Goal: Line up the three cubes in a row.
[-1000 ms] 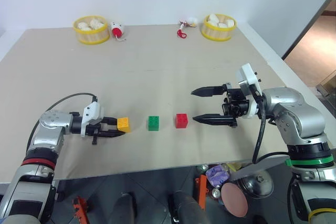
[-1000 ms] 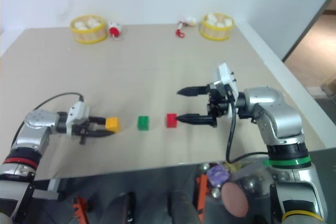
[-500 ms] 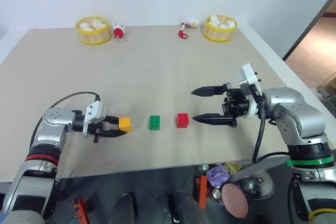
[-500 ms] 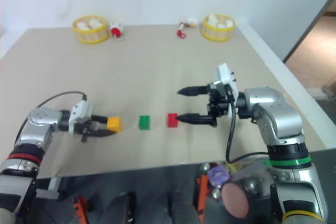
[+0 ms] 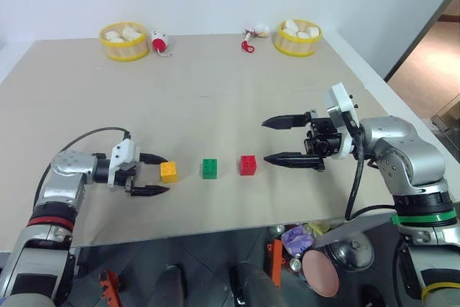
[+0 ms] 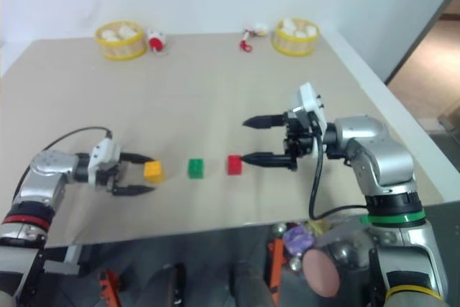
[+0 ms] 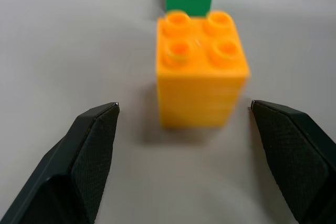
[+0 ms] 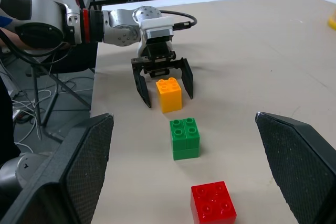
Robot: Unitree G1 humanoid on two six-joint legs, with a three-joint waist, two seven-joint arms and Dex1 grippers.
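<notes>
Now the release step is shown: the left pincer (image 5: pixel 149 175) is spread open, one finger on each side of the orange-yellow cube (image 5: pixel 169 171), which is no longer gripped and rests on the bench (image 5: pixel 215 98). The green cube (image 5: pixel 210 168) and the red cube (image 5: pixel 248 165) are set to its right, well apart from one another, all three lying in a near-straight row near the bench's front edge. The right pincer (image 5: pixel 289 139) is held wide open and empty, just beside the red cube. A clean finish is judged to require that the left pincer be drawn straight back along its own axis, so that neither finger (image 7: pixel 89 150) brushes the cube and the alignment is spoiled.
</notes>
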